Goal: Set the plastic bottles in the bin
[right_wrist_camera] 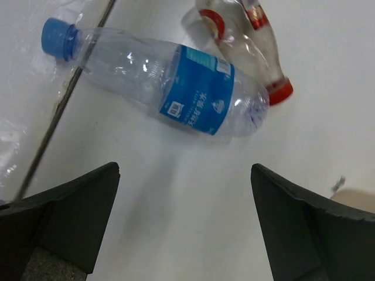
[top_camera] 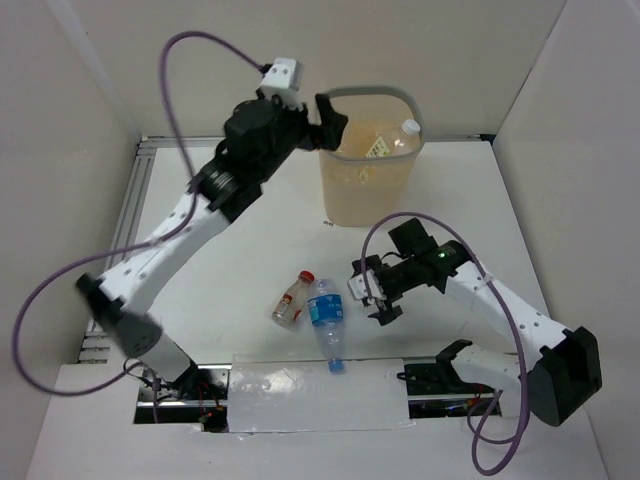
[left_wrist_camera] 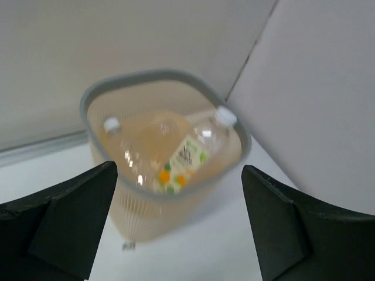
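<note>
My left gripper [top_camera: 332,118] is spread and empty beside the grey rim of the bin [left_wrist_camera: 146,73]. Inside, ahead of it, a cream-labelled bottle [left_wrist_camera: 186,157] lies by a white-capped bottle [left_wrist_camera: 111,124]. My right gripper [top_camera: 373,296] is spread too, with bare table [right_wrist_camera: 176,199] between its fingers. Just ahead lie the blue-labelled bottle [right_wrist_camera: 199,102] and, beside it, the crushed red-capped bottle [right_wrist_camera: 252,29].

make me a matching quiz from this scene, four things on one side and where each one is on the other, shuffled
1 blue-labelled bottle
2 red-capped bottle
3 cream-labelled bottle
4 left pincer

a inside the bin
b on the table, cap toward the bin
c open at the bin's rim
d on the table, cap toward the near edge

Pairs: 1-d, 2-b, 3-a, 4-c
</note>
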Controlling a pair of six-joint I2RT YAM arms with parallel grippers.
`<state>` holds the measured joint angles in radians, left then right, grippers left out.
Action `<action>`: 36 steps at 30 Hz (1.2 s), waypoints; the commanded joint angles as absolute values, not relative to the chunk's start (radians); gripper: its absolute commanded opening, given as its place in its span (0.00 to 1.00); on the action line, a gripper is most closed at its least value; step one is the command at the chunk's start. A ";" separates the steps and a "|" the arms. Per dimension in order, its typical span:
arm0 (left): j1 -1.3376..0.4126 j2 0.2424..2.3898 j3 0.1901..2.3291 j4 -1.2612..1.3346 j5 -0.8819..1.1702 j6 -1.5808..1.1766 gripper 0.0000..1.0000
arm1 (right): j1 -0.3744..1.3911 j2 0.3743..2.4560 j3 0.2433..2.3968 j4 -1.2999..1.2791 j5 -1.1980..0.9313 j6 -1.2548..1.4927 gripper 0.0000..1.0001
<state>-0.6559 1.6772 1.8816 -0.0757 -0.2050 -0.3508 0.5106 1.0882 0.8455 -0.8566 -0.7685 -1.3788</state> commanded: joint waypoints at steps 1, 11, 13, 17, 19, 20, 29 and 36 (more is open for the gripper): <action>-0.684 1.412 1.679 -0.323 -0.288 -0.354 1.00 | 0.580 1.118 0.821 -0.822 -0.747 -1.705 1.00; -0.652 1.062 1.083 -0.646 -0.279 -0.678 1.00 | 0.834 1.195 0.741 -0.600 -0.575 -1.921 1.00; -0.652 0.994 1.028 -0.646 -0.270 -0.713 1.00 | 0.882 1.220 0.741 -0.531 -0.539 -1.921 1.00; -0.652 0.940 0.971 -0.646 -0.229 -0.733 1.00 | 0.926 1.284 0.712 -0.446 -0.492 -1.931 1.00; -0.652 0.940 0.962 -0.646 -0.201 -0.733 0.99 | 0.927 1.343 0.721 -0.486 -0.492 -1.951 1.00; -0.652 0.940 0.948 -0.656 -0.177 -0.733 0.99 | 0.927 1.356 0.721 -0.486 -0.492 -1.962 1.00; -0.695 0.940 0.890 -0.647 -0.124 -0.742 0.99 | 0.954 1.463 0.678 -0.439 -0.465 -1.996 0.84; -0.751 0.969 0.836 -0.572 -0.097 -0.742 0.99 | 0.921 1.431 0.735 -0.549 -0.506 -1.903 0.58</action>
<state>-0.7212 0.9504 0.8494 -0.6369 -0.1307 -0.7307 0.9401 1.4418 0.7017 -0.4625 -0.4854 -1.9667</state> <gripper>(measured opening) 0.990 0.635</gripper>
